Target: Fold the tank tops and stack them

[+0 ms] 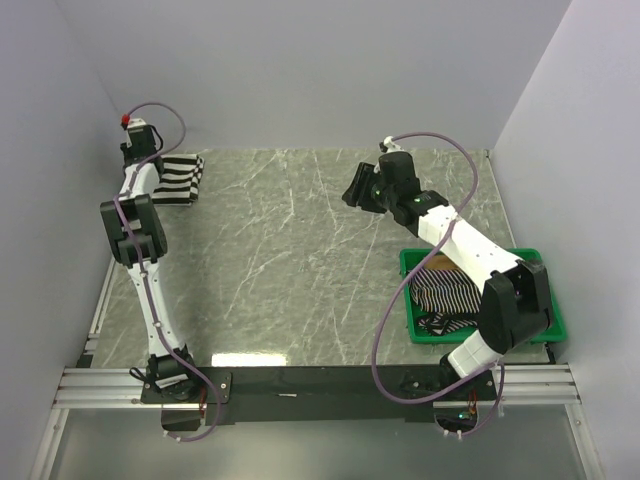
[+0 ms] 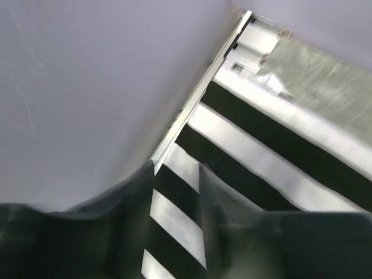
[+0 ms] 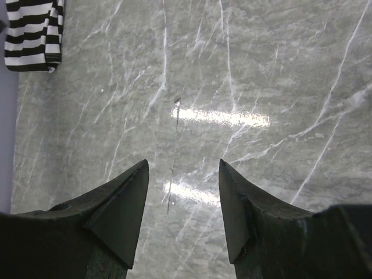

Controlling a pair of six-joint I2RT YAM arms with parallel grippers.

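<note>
Obscured items. My left wrist view is blurred. My left gripper (image 2: 177, 168) sits in the far-left corner of the table (image 1: 300, 260), close against the wall (image 2: 87, 87). Its fingers (image 2: 75, 232) stand a narrow way apart, and the wide-striped tank top (image 2: 261, 151) shows in the gap. The blur keeps me from telling whether the pads touch the cloth. From above, my own wrist covers the near-left edge of that top (image 1: 178, 178), which is folded small and lies flat in the corner. It also appears, cut off by the frame, at the top-left of my right wrist view (image 3: 32, 35).

My right forearm crosses the green tray (image 1: 415, 262) at the right edge of the table. It hides much of the pinstriped tank top (image 1: 445, 295), which lies crumpled inside the tray. I cannot tell what else lies under the arm.

Right gripper (image 3: 183, 165): the jaws are about half open and hold nothing. It is raised over bare marble, well apart from both tops.

Count. Tank tops I can make out: two, one wide-striped and one pinstriped. Trays: one. Arms: two, each trailing one purple cable (image 1: 385, 330).

Markings, if any, are too small to read.
</note>
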